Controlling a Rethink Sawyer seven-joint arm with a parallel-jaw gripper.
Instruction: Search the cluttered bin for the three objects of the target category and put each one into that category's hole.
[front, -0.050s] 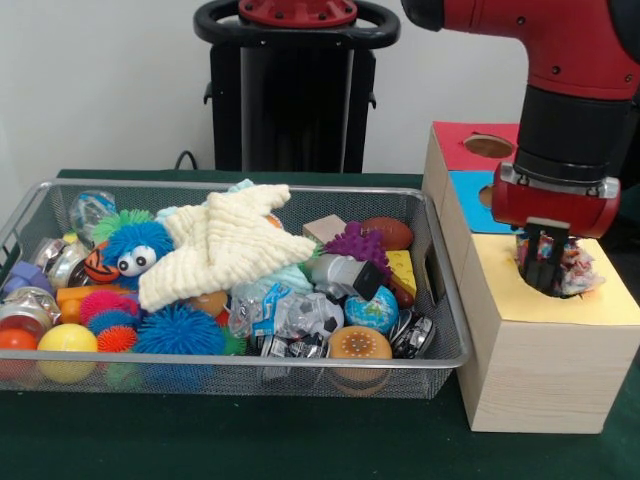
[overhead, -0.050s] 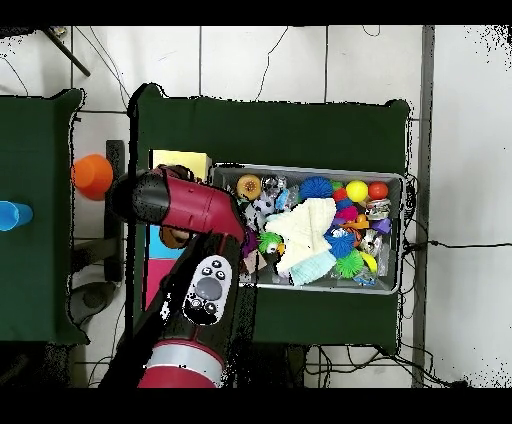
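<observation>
Gripper: my gripper (front, -0.050s: 548, 268) sits over the yellow hole (front, -0.050s: 545, 283), jaws pinching a small crinkly toy (front, -0.050s: 578, 272).
Progress: I judge one delivery nearly complete.
Remaining: the wire bin (front, -0.050s: 300, 375) is full; how many targets remain I cannot tell.

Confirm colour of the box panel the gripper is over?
Yellow panel under the gripper; clearest in the front view.

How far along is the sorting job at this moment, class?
Done: cannot be judged, since nothing already dropped shows. In hand: the gripper sits over the hole in the yellow section of the wooden box, with a small crinkly object in its jaws. Left: the mesh bin is full of toys to search.
</observation>
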